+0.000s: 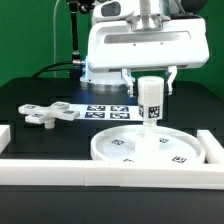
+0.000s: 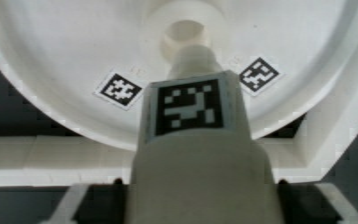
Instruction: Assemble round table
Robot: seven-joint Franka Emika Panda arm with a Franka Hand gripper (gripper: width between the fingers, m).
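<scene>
Bright even light, blurry wrist view

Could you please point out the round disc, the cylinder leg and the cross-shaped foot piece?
white plastic rimmed round disc [image 1: 108, 148], exterior view, bare floor inside rim
short white marked cylinder leg [image 1: 151, 100], exterior view, tagged side
white cross-shaped foot piece [image 1: 45, 113], exterior view, its centre

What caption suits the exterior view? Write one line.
Leg upright at the middle of the disc, inside the claw; cross foot apart at the exterior view's left.
</scene>
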